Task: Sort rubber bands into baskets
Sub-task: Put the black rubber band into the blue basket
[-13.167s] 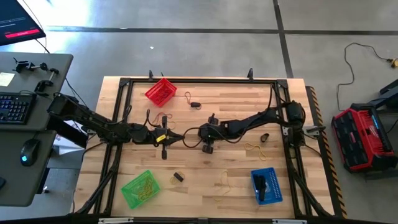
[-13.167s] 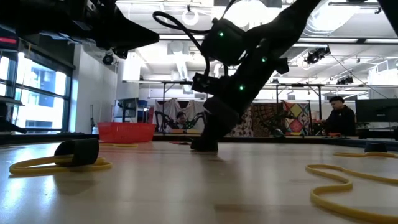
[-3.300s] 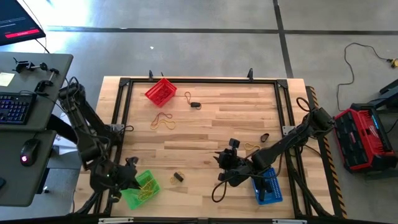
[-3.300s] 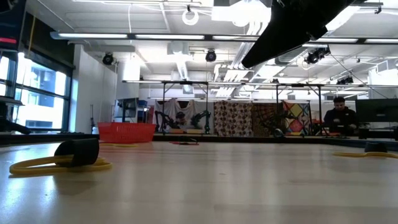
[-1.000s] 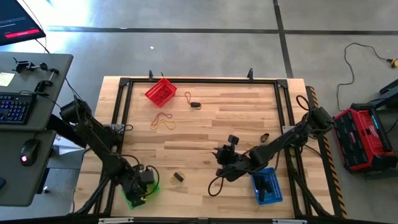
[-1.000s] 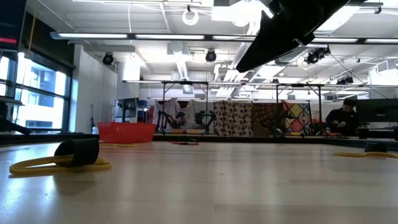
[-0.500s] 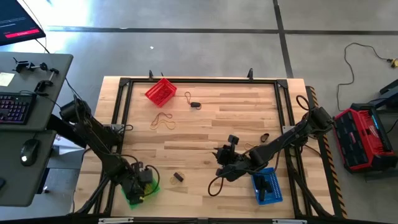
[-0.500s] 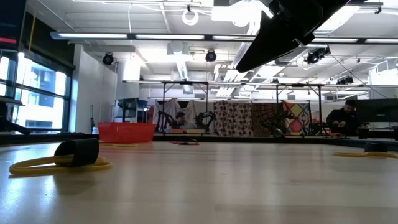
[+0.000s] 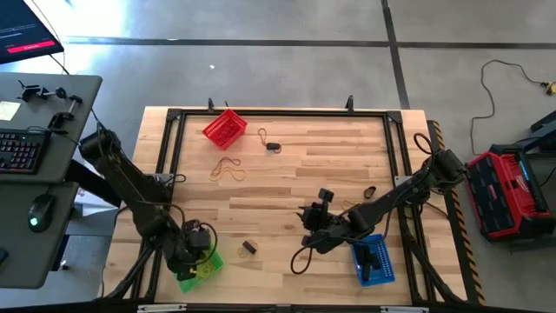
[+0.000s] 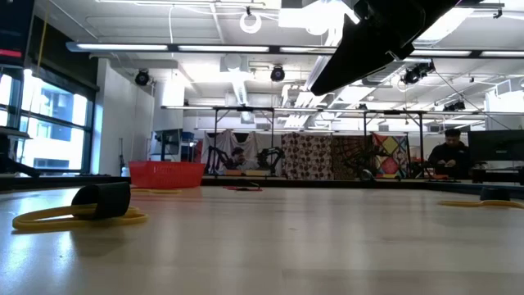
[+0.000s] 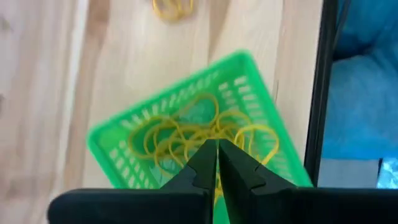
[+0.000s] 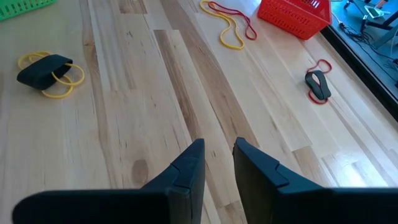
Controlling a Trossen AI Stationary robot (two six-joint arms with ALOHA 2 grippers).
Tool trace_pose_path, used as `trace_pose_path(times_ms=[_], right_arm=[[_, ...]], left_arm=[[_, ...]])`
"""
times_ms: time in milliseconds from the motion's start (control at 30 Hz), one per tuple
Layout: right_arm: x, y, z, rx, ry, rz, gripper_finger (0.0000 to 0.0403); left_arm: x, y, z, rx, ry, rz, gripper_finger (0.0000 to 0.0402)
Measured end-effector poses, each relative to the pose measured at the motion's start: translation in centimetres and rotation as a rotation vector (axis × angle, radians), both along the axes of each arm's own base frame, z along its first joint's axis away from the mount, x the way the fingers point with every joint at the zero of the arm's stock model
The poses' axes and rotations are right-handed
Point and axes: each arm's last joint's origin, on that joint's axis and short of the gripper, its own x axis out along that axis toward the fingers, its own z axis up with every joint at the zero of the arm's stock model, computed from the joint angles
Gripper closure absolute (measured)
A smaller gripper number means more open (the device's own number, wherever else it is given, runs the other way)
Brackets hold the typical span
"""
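The left gripper [image 11: 217,148] hangs over the green basket [image 9: 205,265] at the near left corner of the table [image 9: 330,174], its two fingers pressed together with nothing between them. Below it, a tangle of yellow rubber bands [image 11: 205,134] lies inside the green basket, and another yellow band [image 11: 173,7] lies on the wood just outside it. The right gripper [image 12: 217,155] is above bare wood near the middle of the table, beside the blue basket [image 9: 373,259], with a narrow gap showing between its fingers and nothing in that gap. The blue basket sits near the front right and has something dark in it, probably black bands, though the overhead picture is too coarse to be sure. The red basket [image 9: 224,127] stands at the far left of the table. Near it lie a yellow and red pair of loops [image 12: 227,25] and, a little apart, a black band with a red loop [image 12: 318,82]. A black band lying on yellow loops [image 12: 47,72] rests between the green basket and the right gripper. From table height, that same black and yellow pair [image 10: 90,206] is closest, the red basket [image 10: 166,174] stands far behind it, and a person [image 10: 449,154] sits in the room beyond.
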Motion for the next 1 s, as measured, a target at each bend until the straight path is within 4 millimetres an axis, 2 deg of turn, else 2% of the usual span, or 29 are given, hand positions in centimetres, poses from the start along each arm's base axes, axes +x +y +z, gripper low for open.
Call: trace_pose_path(times_ms=[200,500,733,1000], right_arm=[[0.0,0.0,0.0,0.002,-0.001,-0.001,0.033],[0.0,0.0,0.0,0.003,-0.003,-0.001,0.033],[0.0,0.0,0.0,0.005,-0.005,-0.002,0.033],[0.0,0.0,0.0,0.005,-0.005,-0.002,0.033]], left_arm=[[0.9,1.0,0.7,0.048,-0.1,0.021,0.0401],[4.6,3.6,0.5,0.16,-0.204,0.02,0.0401],[7.6,8.8,0.6,0.356,-0.245,0.165,0.0401],[11.0,15.5,1.6,0.441,-0.362,0.213,0.0401]])
